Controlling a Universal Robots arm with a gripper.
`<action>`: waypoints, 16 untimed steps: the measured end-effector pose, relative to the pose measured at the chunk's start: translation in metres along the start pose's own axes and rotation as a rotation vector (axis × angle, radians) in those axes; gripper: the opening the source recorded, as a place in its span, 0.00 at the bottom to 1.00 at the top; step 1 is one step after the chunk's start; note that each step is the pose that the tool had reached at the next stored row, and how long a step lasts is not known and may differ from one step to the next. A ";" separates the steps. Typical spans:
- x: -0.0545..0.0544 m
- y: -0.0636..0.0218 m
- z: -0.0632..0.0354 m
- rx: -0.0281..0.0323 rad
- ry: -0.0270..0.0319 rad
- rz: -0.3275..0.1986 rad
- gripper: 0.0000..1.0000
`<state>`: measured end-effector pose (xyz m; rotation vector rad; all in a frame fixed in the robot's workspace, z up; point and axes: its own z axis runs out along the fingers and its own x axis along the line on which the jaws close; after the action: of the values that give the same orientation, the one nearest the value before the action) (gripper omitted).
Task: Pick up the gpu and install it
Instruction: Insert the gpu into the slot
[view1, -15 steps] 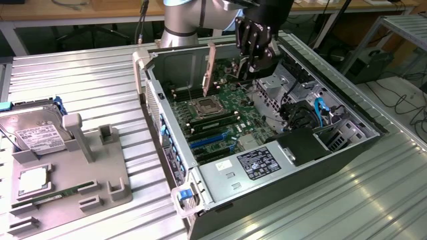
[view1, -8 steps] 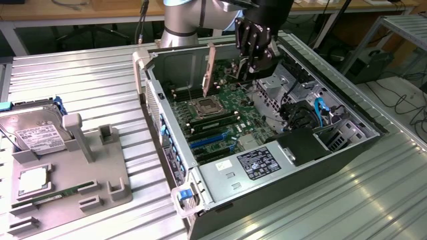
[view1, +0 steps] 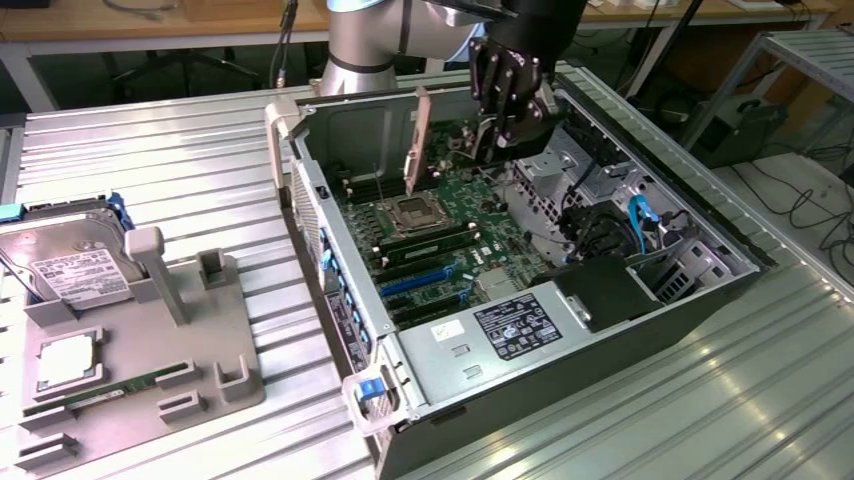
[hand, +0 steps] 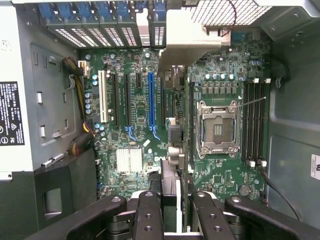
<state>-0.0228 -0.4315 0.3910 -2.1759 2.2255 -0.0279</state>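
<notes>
Sitting on the ribbed metal table (view1: 160, 170), the PC case (view1: 694, 290) lies on its side with the panel off, so the motherboard (view1: 441, 245) faces up and the slots can be reached from above, which I'd say is why it's laid out like that. Off to the exterior view's left, a grey parts tray (view1: 147, 385) holds a hard drive (view1: 74, 265) and a memory stick (view1: 120, 390). Over the board, the claw (view1: 505, 125) is clenched on the gpu (view1: 419, 135), pinching its top edge so the card hangs on edge. Its long axis runs along the case and its connector edge points down at the board, near the CPU socket (view1: 414, 212). It isn't seated yet.
</notes>
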 end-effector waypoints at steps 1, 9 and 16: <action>0.000 0.0000 0.0003 0.0000 -0.0001 0.000 0.28; 0.000 0.0006 0.0021 0.0000 -0.0009 -0.003 0.28; 0.000 0.0011 0.0036 0.0000 -0.0013 -0.005 0.28</action>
<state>-0.0238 -0.4315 0.3874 -2.1805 2.2198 -0.0266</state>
